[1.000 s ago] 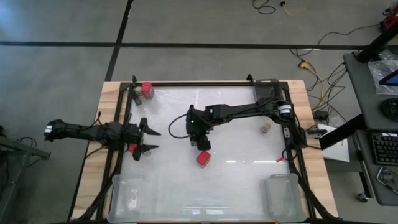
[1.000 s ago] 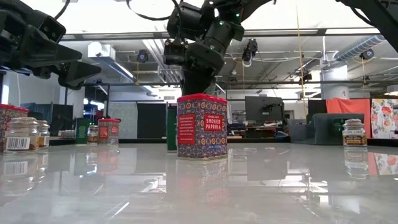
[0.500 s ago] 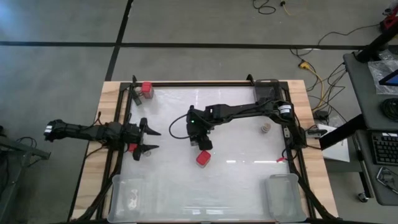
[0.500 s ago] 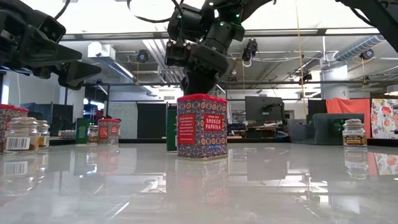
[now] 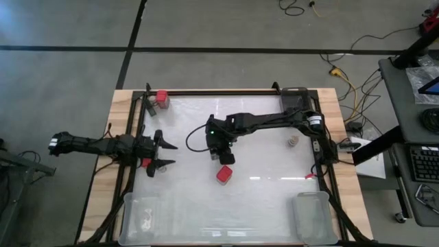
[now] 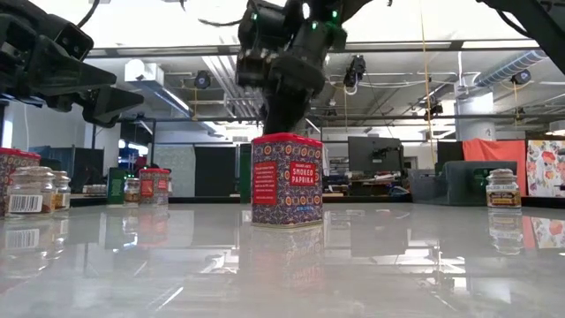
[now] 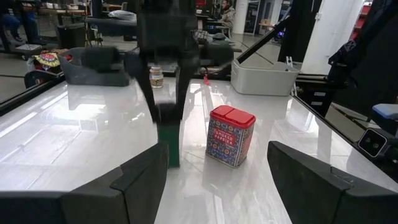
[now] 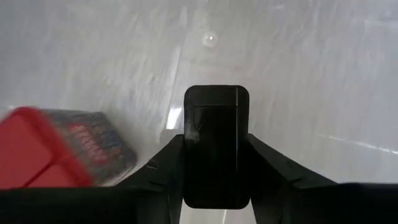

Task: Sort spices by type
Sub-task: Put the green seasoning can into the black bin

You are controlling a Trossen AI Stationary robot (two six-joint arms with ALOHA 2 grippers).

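A black, flat-topped spice jar (image 8: 216,146) is clenched in the right hand (image 5: 223,155) above the white worktop (image 5: 274,199), at 12 o'clock of the red-lidded patterned paprika tin (image 5: 223,175). The left hand (image 5: 162,154) is held released at 9 o'clock.

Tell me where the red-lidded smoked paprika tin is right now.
In the high view the red-lidded paprika tin stands upright near the middle of the white table, just toward the bins from the right gripper, which holds a black rectangular jar.

I see a red-lidded paprika tin (image 6: 287,181) upright mid-desk, a black tin (image 8: 216,144) clamped upright between the jaws, another red tin (image 5: 162,98) at the far-left corner, and probably a small jar (image 5: 293,142) right.
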